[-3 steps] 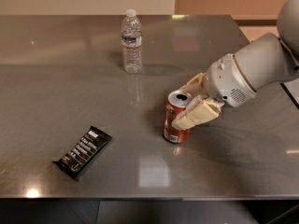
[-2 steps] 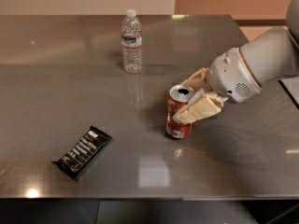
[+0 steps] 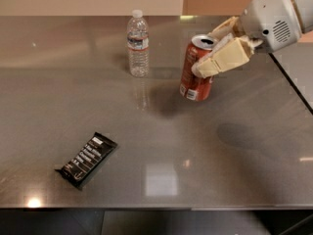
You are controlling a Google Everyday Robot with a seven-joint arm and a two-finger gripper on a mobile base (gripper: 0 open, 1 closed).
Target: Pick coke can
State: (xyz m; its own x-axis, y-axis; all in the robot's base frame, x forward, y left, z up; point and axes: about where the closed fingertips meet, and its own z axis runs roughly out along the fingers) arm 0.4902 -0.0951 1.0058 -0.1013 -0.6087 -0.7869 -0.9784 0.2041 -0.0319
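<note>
The coke can (image 3: 194,80) is red-orange with a silver top and a white label patch near its base. It hangs tilted above the steel table (image 3: 146,131), with its shadow on the surface below. My gripper (image 3: 215,50) comes in from the upper right and is shut on the can's upper half. One cream finger (image 3: 222,58) lies across the can's front, the other shows behind its top.
A clear water bottle (image 3: 138,44) stands upright to the left of the can, at the back of the table. A flat black snack bar wrapper (image 3: 87,159) lies near the front left. The table's right edge (image 3: 293,84) runs close by the gripper.
The gripper has lifted the can off the table and carried it up, away from the table's front edge. The bottle and wrapper have not moved on the table.
</note>
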